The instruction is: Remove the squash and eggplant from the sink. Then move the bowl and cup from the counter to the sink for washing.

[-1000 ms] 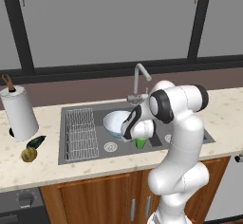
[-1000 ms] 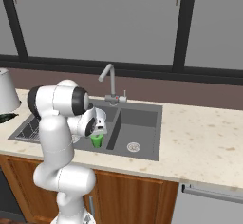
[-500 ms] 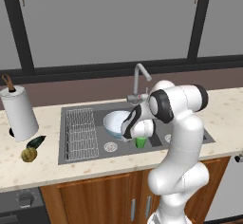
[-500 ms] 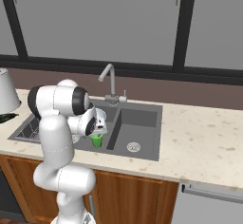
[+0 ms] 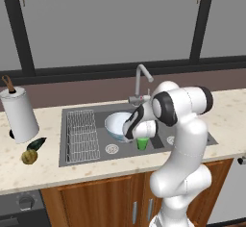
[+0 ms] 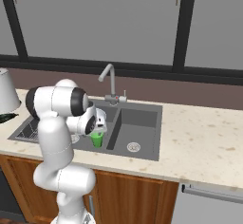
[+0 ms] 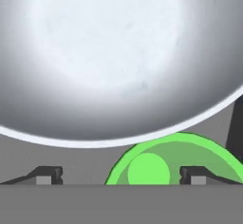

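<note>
The bowl sits inside the sink, in the basin below the faucet, its white inside facing up. The green cup stands upright just beside the bowl, on the side toward the sink's front edge; from the hand view the cup lies right under the bowl's rim, and whether the two touch cannot be told. The gripper hangs low over the cup with its jaws spread wide: one tip stands clear of the cup on one side, the other sits over the cup's open mouth, and neither pinches it. In the right base view the cup stands just below the hand, left of the sink's divider. The squash and the eggplant lie on the tabletop left of the sink, touching each other, near a paper towel roll. A wire rack lies in the sink's left part.
</note>
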Available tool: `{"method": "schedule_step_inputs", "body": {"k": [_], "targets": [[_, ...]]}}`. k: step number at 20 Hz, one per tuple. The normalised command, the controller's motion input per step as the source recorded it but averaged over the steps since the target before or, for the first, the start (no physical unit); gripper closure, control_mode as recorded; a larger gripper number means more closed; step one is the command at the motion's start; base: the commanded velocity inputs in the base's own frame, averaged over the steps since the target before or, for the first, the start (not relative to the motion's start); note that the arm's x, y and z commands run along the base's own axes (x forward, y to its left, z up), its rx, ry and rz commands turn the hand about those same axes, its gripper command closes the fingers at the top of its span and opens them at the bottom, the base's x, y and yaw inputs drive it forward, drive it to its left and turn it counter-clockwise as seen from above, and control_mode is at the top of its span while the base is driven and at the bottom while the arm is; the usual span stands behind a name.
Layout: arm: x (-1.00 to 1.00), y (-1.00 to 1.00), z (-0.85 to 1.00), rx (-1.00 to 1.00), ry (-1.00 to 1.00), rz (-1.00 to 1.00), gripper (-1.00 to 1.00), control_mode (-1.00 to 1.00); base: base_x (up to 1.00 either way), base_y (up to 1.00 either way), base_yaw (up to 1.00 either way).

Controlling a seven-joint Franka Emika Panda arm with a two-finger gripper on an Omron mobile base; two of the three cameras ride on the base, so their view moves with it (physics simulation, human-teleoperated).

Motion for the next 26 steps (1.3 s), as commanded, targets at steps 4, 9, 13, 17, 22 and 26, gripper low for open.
{"method": "schedule_step_inputs", "body": {"k": [4, 9, 13, 17, 22, 26], "targets": [[0.00, 0.00, 0.17, 0.00, 0.00, 0.00, -1.00, -1.00, 0.00, 0.00, 0.00], [-0.02, 0.00, 0.26, 0.00, -0.01, 0.00, -1.00, -1.00, 0.00, 0.00, 0.00], [-0.11, 0.00, 0.33, 0.00, 0.00, 0.00, -1.00, -1.00, 0.00, 0.00, 0.00], [-0.10, 0.00, 0.33, 0.00, 0.00, 0.00, -1.00, -1.00, 0.00, 0.00, 0.00], [-0.05, -0.01, 0.34, 0.00, 0.10, 0.00, -1.00, -1.00, 0.00, 0.00, 0.00], [-0.13, 0.00, 0.31, 0.00, 0.13, 0.00, -1.00, -1.00, 0.00, 0.00, 0.00]]}}
